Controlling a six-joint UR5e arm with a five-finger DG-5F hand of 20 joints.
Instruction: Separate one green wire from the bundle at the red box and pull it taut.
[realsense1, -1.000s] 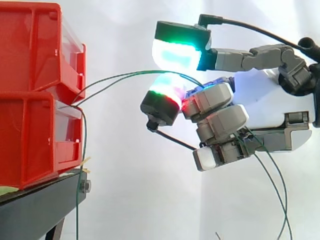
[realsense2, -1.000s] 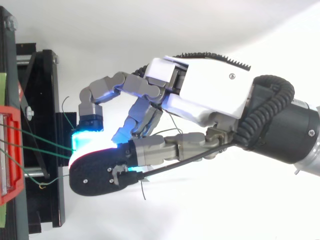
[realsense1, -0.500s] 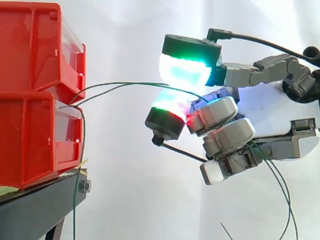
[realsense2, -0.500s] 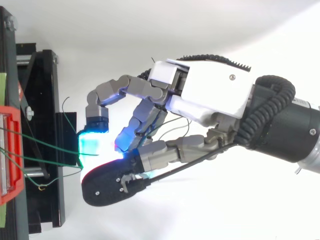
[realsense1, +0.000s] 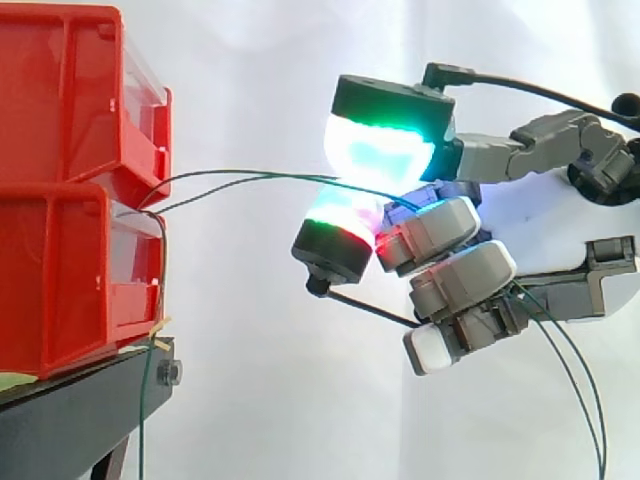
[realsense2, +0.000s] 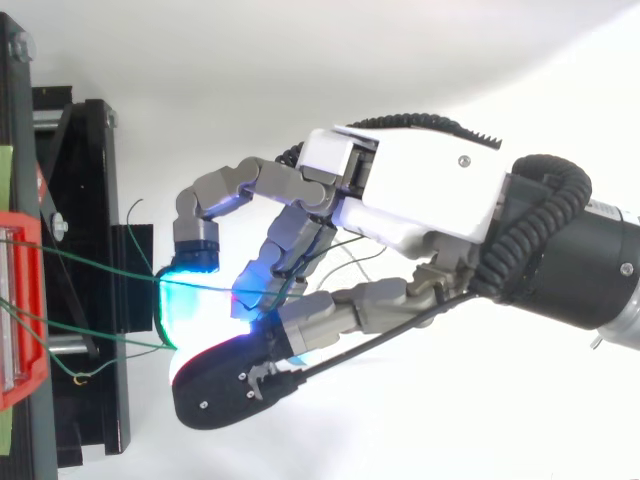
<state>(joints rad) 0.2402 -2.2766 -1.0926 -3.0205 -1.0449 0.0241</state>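
Note:
Green wires (realsense1: 250, 175) leave the gap between the two stacked red bins (realsense1: 70, 190) and run right to my hand (realsense1: 545, 215). Two strands reach it and pass between a green-cyan glowing pad (realsense1: 380, 150) above and a green-red glowing pad (realsense1: 340, 220) below, which close on them. In the top view one green wire (realsense2: 110, 270) runs nearly straight from the red bin (realsense2: 20, 300) into the fingers of the hand (realsense2: 430, 195). A second wire (realsense2: 100, 335) bends in beside the black-backed pad. More wire trails down behind the hand (realsense1: 575, 385).
The bins sit on a black stand (realsense1: 80, 410), seen from above as a black frame (realsense2: 85, 200) at the left. One green strand (realsense1: 145, 400) hangs down past the stand's edge. A white curtain backs the scene.
The hand has drawn a little to the right, away from the bins, still pinching. The wires between bin and hand run straighter and flatter than a second ago.

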